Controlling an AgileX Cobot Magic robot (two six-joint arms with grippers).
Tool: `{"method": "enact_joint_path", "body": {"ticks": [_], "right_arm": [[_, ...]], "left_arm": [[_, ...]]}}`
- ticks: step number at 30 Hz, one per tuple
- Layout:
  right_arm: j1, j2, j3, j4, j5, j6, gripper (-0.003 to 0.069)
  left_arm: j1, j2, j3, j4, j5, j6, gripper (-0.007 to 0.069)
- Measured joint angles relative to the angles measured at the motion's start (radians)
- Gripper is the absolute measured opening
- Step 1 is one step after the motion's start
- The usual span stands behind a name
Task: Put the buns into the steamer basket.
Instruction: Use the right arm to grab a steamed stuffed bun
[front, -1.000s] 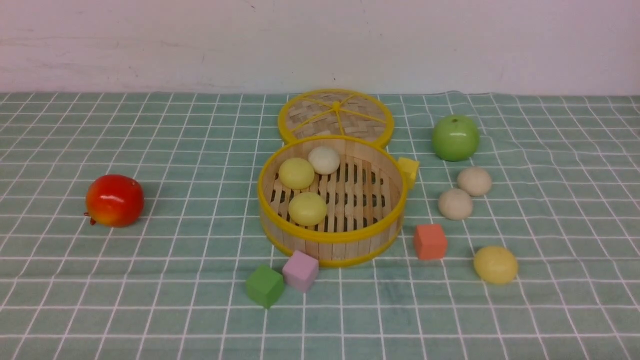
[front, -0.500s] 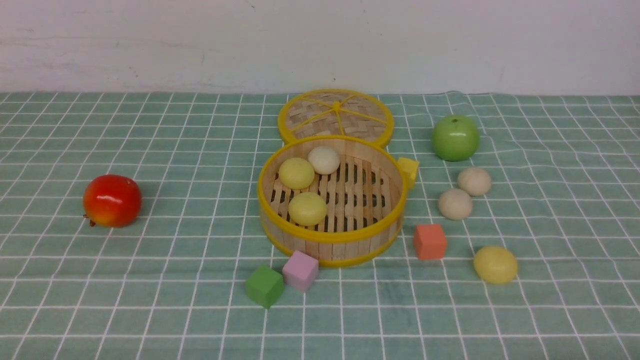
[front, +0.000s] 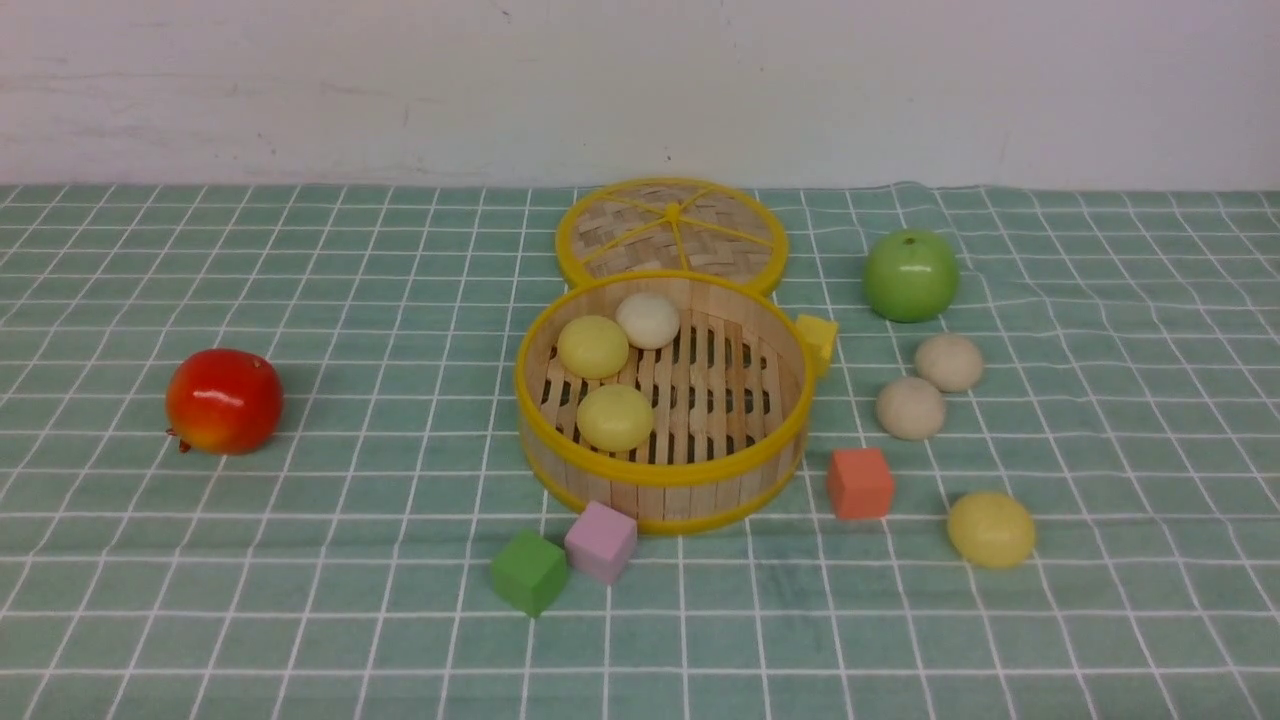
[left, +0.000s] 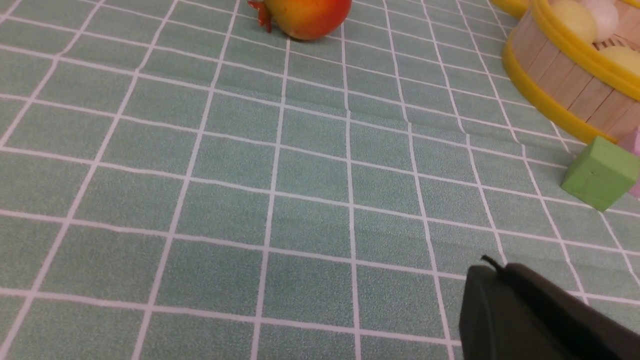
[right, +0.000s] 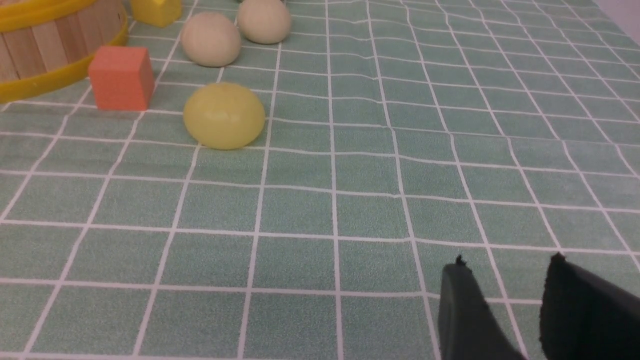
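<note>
Left wrist view has the left fingers (left: 500, 305) pressed together on nothing, low over the bench (left: 250, 200). In the right wrist view the right fingers (right: 462, 310) stand partly apart and empty, with the loose yellow bun (right: 223, 116) ahead at about 11 o'clock. Neither arm reaches the front view. There, taking the steamer basket (front: 660, 472) as the dial, a green cube (front: 528, 572) and a pink cube (front: 600, 541) sit together at 7 o'clock, the pink one just beside the wall. An orange cube (front: 860, 483) lies near the wall at 4 o'clock, with the loose yellow bun farther out on the same line. Inside, the front yellow bun (front: 614, 417), rear yellow bun (front: 592, 347) and white bun (front: 648, 319) crowd the 9-to-11 side, leaving the other half of the slats bare. The near cream bun (front: 910, 407) and far cream bun (front: 948, 362) lie just beside each other at 3 o'clock, and a red apple (front: 223, 401) sits well apart at 9. At 2 o'clock a yellow cube (front: 818, 338) rests against the rim with a green apple (front: 910, 275) beyond it, and the lid (front: 672, 230) lies at 12. Over the last second only the red apple has edged slightly away from the basket and settled; no bun has moved. By my reading the task stands half done, and the three remaining buns, all on the right side, fall to the right arm, the yellow one first.
</note>
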Motion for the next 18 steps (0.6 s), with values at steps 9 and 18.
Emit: {"method": "enact_joint_path", "body": {"ticks": [9, 18], "right_arm": [[0.000, 0.000, 0.000, 0.000, 0.000, 0.000, 0.0239], [0.000, 0.000, 0.000, 0.000, 0.000, 0.000, 0.0239]], "left_arm": [[0.000, 0.000, 0.000, 0.000, -0.001, 0.000, 0.0013], [0.000, 0.000, 0.000, 0.000, -0.001, 0.000, 0.0022]]}}
